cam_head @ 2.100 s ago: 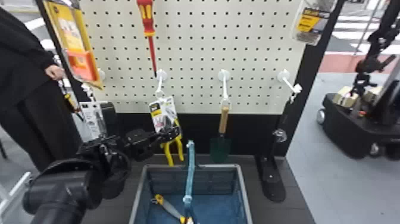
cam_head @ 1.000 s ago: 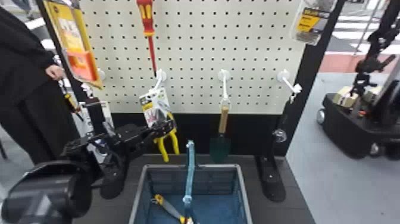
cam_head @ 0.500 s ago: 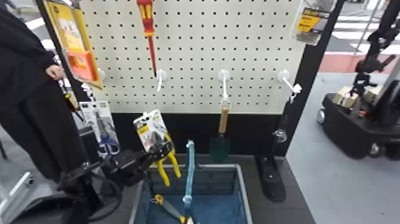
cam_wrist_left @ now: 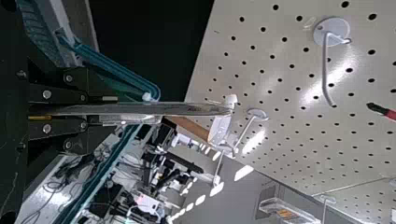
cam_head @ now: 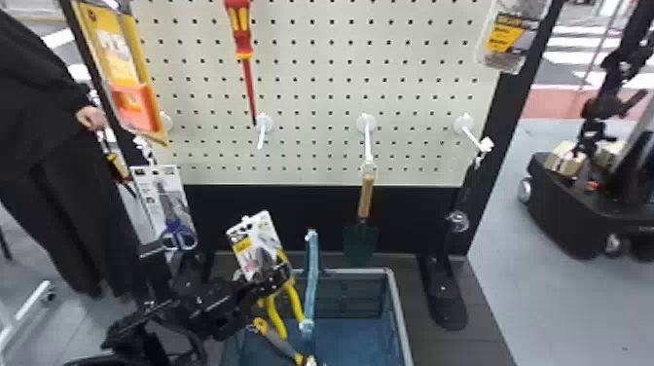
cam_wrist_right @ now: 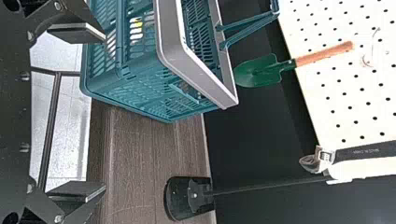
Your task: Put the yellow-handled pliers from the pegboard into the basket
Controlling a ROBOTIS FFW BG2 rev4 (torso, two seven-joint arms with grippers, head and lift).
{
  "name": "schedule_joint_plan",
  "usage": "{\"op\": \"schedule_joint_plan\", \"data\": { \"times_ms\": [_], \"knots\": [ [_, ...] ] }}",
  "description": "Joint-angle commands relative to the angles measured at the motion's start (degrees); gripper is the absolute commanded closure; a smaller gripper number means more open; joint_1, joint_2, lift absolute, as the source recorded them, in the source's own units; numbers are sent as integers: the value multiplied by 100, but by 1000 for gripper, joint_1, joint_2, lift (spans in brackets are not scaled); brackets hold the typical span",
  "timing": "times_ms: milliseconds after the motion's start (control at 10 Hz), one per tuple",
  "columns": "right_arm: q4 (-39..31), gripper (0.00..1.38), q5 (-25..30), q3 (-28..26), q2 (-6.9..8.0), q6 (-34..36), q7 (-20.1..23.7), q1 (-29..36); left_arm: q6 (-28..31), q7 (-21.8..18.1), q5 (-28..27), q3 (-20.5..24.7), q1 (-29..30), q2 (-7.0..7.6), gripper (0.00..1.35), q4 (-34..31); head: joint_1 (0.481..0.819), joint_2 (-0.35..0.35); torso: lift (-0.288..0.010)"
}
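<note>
Pegboard (cam_head: 316, 100) stood at twelve o'clock, basket (cam_head: 402, 316) at six. Right gripper (cam_wrist_right: 103, 112) gaped, fingers apart, empty. Left gripper (cam_head: 281, 275), toward seven, was clamped on yellow-handled pliers (cam_head: 295, 301), tilted near basket's eleven-o'clock corner. Unhooking looked done; centring, lowering, release remained.
</note>
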Motion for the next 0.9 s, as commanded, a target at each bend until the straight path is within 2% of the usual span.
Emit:
{"op": "schedule_joint_plan", "data": {
  "times_ms": [0,200,300,400,500,600,800],
  "knots": [
    [14,176,3,0,5,0,0,1,27,9,-6,-107,83,-4,1210,0,549,0,-100],
    [14,176,-6,0,5,0,0,1,141,9,-6,-212,83,5,1208,14,549,0,-100],
    [28,174,-6,0,5,0,0,1,229,9,3,-274,58,22,1162,14,549,0,-100],
    [28,174,-6,0,5,0,0,-11,300,9,3,-274,71,22,780,14,549,0,-100],
    [28,176,-6,0,5,0,0,1,300,9,-6,-221,71,13,279,14,549,0,-100],
    [28,176,-6,0,5,0,0,-11,273,9,-15,-168,58,5,47,14,549,0,-100],
    [28,174,-6,0,5,0,0,-11,220,9,-6,-89,58,13,193,14,549,0,-100]
  ]
}}
